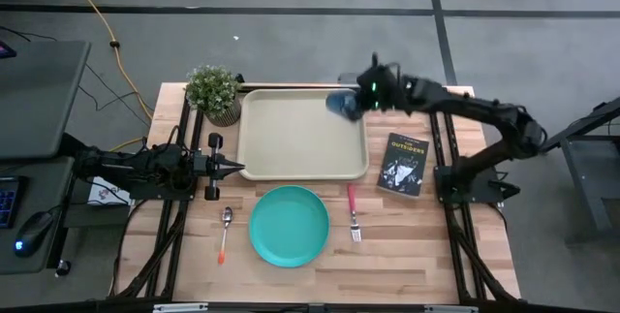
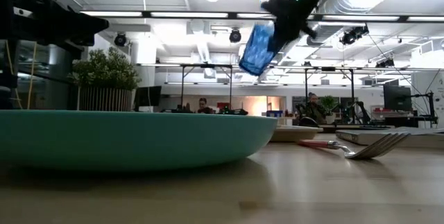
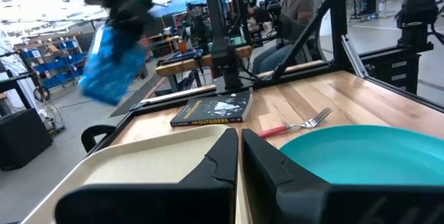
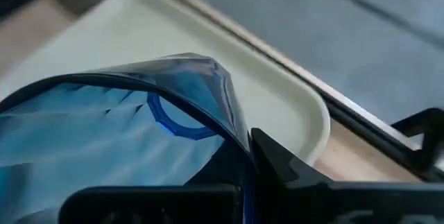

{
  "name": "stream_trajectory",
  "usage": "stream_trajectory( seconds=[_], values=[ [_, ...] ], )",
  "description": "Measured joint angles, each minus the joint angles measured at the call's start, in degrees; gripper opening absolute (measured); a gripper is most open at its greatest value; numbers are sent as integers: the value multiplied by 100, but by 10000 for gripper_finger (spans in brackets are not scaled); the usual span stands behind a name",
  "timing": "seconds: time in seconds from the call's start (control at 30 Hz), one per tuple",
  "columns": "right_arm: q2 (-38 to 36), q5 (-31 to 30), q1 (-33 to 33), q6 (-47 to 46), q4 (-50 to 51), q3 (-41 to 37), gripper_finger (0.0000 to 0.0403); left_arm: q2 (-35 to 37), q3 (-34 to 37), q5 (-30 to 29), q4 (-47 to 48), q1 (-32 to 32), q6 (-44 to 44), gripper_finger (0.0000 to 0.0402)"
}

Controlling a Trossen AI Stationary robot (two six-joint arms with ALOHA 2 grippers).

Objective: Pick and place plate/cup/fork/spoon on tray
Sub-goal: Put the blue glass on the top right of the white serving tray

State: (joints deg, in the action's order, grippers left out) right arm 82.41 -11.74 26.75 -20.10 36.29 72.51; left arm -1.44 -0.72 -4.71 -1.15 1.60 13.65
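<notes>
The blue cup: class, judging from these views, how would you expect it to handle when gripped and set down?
The cup is probably light: the right gripper holds it tilted by its rim over the tray. Its thin translucent wall likely flexes. Being narrow, it may tip on landing.

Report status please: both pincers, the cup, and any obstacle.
Right pincer shut on cup, held tilted above tray far right corner. Left pincer shut, waiting at tray's left edge. Nothing in the way.

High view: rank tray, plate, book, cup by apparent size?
1. tray
2. plate
3. book
4. cup, though it is held above the tray, nearer the camera, so it looks a bit larger than it is.
</notes>
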Motion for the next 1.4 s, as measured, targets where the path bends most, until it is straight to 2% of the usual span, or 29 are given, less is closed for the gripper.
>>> stream_trajectory(
  seconds=[0.1, 0.17, 0.33, 0.47, 0.57, 0.73, 0.9, 1.0, 1.1, 1.27, 1.4],
  values=[
    [420, 668, 698, 116, -252, 105, 1, -1, 0, 2, 1, -1, 0, 3],
    [873, 850, 898, 266, 11, 488, 0, -1, 1, 2, 0, -1, 0, 3],
    [2264, 319, 904, 867, 1653, 2143, 0, -1, 0, 2, 1, 0, -1, 3],
    [3127, 479, 906, 1237, 2712, 3133, 0, 0, 0, 2, 0, -1, 0, 3],
    [3456, 493, 906, 1427, 3055, 3470, 0, -1, -1, 2, 0, -1, 0, 3],
    [3603, 795, 961, 1604, 3041, 3349, 0, -1, -1, 2, 0, -1, 0, 3],
    [3600, 1355, 1072, 1597, 2834, 3112, 0, -1, -1, 2, 0, -1, 0, 3],
    [3600, 1343, 1152, 1467, 2879, 2922, 0, -1, 1, 2, 0, 1, 0, 3],
    [3597, 1029, 1232, 1151, 2804, 2792, 0, 0, 0, 2, 0, 0, 0, 3],
    [3586, 1175, 1345, 926, 2284, 2639, 0, 1, -1, 2, 0, 0, 0, 3],
    [3586, 1296, 1447, 747, 2246, 2629, 0, -1, -1, 2, 0, 1, 0, 3]
  ],
)
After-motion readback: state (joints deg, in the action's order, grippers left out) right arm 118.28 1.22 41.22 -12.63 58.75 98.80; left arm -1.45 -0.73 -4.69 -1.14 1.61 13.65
